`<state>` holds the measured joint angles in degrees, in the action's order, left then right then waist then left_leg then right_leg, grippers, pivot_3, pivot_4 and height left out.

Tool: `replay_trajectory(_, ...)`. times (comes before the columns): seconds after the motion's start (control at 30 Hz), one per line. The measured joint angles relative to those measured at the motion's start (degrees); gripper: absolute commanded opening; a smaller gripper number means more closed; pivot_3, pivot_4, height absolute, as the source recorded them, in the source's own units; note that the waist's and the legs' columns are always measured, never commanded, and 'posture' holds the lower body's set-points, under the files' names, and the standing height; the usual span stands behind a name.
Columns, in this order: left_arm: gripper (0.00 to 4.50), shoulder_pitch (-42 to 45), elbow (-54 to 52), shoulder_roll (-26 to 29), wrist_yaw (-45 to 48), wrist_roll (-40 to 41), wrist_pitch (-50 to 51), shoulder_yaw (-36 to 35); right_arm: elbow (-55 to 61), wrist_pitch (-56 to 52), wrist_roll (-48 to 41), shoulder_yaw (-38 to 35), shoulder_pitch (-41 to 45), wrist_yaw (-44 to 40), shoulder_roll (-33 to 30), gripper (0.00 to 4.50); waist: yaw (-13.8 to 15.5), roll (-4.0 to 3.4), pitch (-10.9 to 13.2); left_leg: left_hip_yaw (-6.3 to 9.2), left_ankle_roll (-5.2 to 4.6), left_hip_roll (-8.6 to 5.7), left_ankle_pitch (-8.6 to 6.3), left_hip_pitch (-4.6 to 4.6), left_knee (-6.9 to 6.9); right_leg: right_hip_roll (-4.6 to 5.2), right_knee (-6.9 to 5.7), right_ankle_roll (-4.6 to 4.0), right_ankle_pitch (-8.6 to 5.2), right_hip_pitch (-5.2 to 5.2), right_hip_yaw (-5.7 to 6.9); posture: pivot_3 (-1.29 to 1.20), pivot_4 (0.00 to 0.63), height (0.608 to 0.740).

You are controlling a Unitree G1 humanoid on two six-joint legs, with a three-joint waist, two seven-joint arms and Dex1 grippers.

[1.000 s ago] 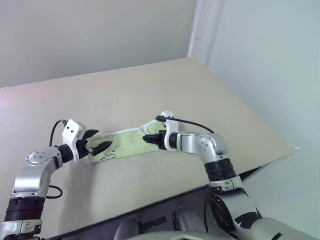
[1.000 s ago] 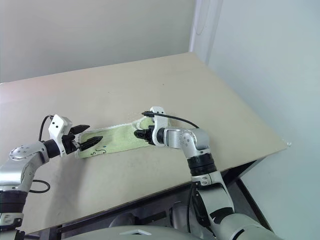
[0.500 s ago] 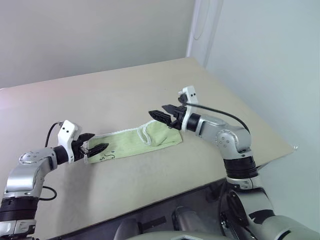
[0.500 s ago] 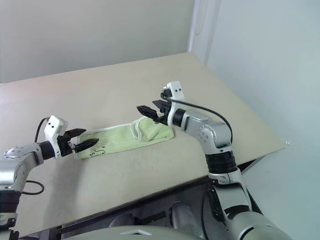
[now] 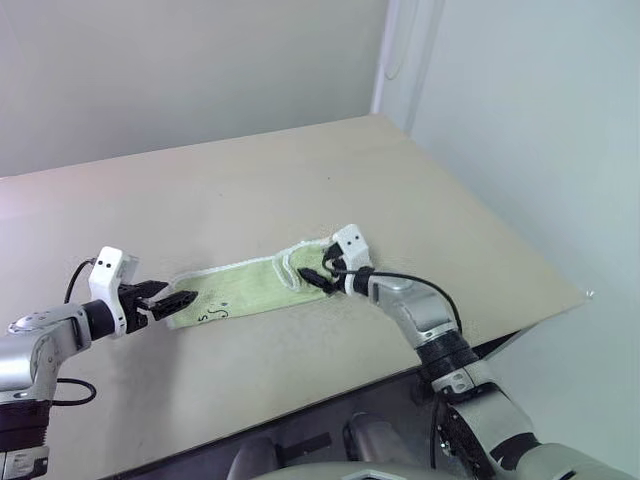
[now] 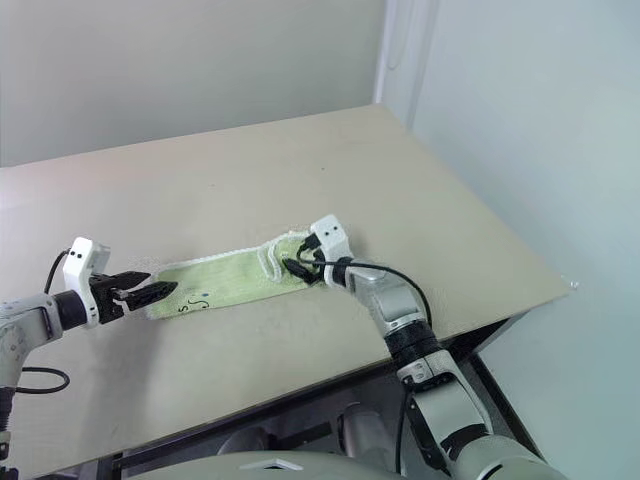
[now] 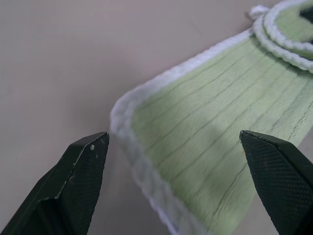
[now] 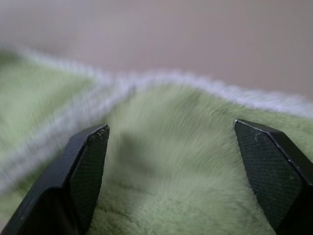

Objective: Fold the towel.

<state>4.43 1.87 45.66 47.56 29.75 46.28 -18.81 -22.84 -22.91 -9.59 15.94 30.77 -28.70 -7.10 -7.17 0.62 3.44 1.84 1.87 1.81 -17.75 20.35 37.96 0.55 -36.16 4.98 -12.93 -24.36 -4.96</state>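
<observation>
The towel (image 5: 250, 285) is a pale green strip with white edging, lying flat on the beige table (image 5: 300, 180), its right end doubled over. My left gripper (image 5: 170, 298) hovers open just off the towel's left end; in the left wrist view the towel's corner (image 7: 205, 147) lies between its spread fingers (image 7: 83, 171). My right gripper (image 5: 318, 276) is low over the doubled right end, open, with green cloth (image 8: 171, 176) beneath and between its fingers (image 8: 88, 161). Neither gripper holds anything.
The table's front edge (image 5: 330, 395) runs well to the near side of both grippers, and its right corner (image 5: 585, 293) lies beyond the right arm. A pale wall (image 5: 200, 70) stands past the far edge. Bare tabletop stretches beyond the towel.
My right gripper let go of the towel's right end, rose and opened, then came back down onto the doubled end. My left gripper drew back to the left, off the towel's left end.
</observation>
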Motion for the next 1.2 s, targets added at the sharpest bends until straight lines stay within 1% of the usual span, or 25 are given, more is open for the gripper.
replay_trajectory(0.1, 4.5, -0.1, 0.1, 1.2, -0.9, 0.2, 2.6, -0.3, -1.4, 2.6, 2.7, 1.1, 0.0, 0.1, 0.1, 4.24, -0.1, 0.03, 0.0, 0.0, 0.0, 0.0, 0.0, -0.1, 0.0, 0.0, -0.01, -0.07, -0.05, 0.07, -0.01, 0.0, 0.0, 0.74)
replay_trajectory(0.23, 4.5, 0.0, 0.4, 1.2, -1.8, 1.3, 6.3, -0.7, -2.2, 3.3, 3.3, 0.4, 0.3, 0.1, 0.6, 4.24, -0.1, 0.07, 0.0, 0.03, 0.01, 0.0, 0.01, -0.13, 0.02, -0.01, -0.05, -0.15, -0.09, 0.1, 0.0, 0.0, 0.0, 0.74)
replay_trajectory(0.37, 4.5, 0.7, 0.6, 1.4, -2.2, 2.6, 10.1, -1.2, -1.7, 0.8, 2.3, -2.0, 0.9, 0.2, 1.5, 4.24, -0.1, 0.06, 0.0, 0.04, 0.02, 0.0, 0.01, -0.12, 0.03, -0.01, -0.06, -0.14, -0.07, 0.1, 0.0, 0.0, 0.0, 0.74)
replay_trajectory(0.47, 4.5, 1.1, 2.0, 1.2, -3.3, 4.7, 14.0, -3.2, 1.0, -1.5, 1.5, -3.6, 1.0, 0.5, 1.6, 4.24, -0.1, 0.05, 0.0, 0.06, 0.02, 0.0, 0.01, -0.07, 0.02, -0.01, -0.05, -0.01, 0.03, 0.06, 0.02, 0.0, 0.0, 0.74)
replay_trajectory(0.6, 4.5, 2.8, 4.0, -0.5, -5.9, 6.8, 19.2, -5.6, 5.4, -4.3, 0.7, -5.3, 1.0, 1.0, 1.8, 4.24, 0.0, 0.03, 0.0, 0.1, 0.02, -0.01, 0.01, -0.04, 0.01, 0.0, -0.05, 0.0, 0.05, 0.04, 0.07, 0.0, 0.0, 0.74)
replay_trajectory(0.8, 4.5, 6.9, 6.7, -5.3, -9.5, 11.5, 27.5, -9.8, 11.6, -8.4, -0.8, -5.7, 0.6, 0.9, 1.9, 4.24, 0.1, 0.06, 0.0, 0.16, 0.02, -0.02, 0.01, -0.04, 0.02, 0.0, -0.06, 0.0, 0.06, 0.06, 0.13, 0.0, 0.0, 0.74)
replay_trajectory(0.97, 4.5, 9.0, 7.1, -8.5, -12.5, 12.2, 30.0, -11.4, 13.2, -10.4, -0.8, -5.8, 0.1, 1.1, 1.4, 4.24, 0.3, 0.06, 0.0, 0.17, 0.03, -0.05, 0.02, -0.05, 0.02, 0.03, -0.06, -0.09, 0.12, 0.09, 0.13, 0.0, 0.0, 0.74)
replay_trajectory(1.1, 4.5, 9.6, 7.1, -9.9, -13.6, 12.2, 30.6, -12.2, 13.7, -11.4, -0.9, -7.0, 0.0, 1.5, 1.3, 4.24, 0.4, 0.05, 0.0, 0.17, 0.06, -0.09, 0.03, -0.09, 0.03, 0.07, -0.05, -0.08, 0.1, 0.16, 0.13, 0.0, 0.0, 0.74)
replay_trajectory(1.2, 3.9, 9.6, 7.1, -10.0, -14.0, 12.2, 30.8, -12.3, 13.7, -11.7, -0.8, -7.4, 0.0, 1.8, 1.2, 4.3, 0.4, 0.05, 0.0, 0.17, 0.07, -0.09, 0.04, -0.1, 0.04, 0.06, -0.05, -0.06, 0.08, 0.18, 0.12, 0.0, 0.0, 0.74)
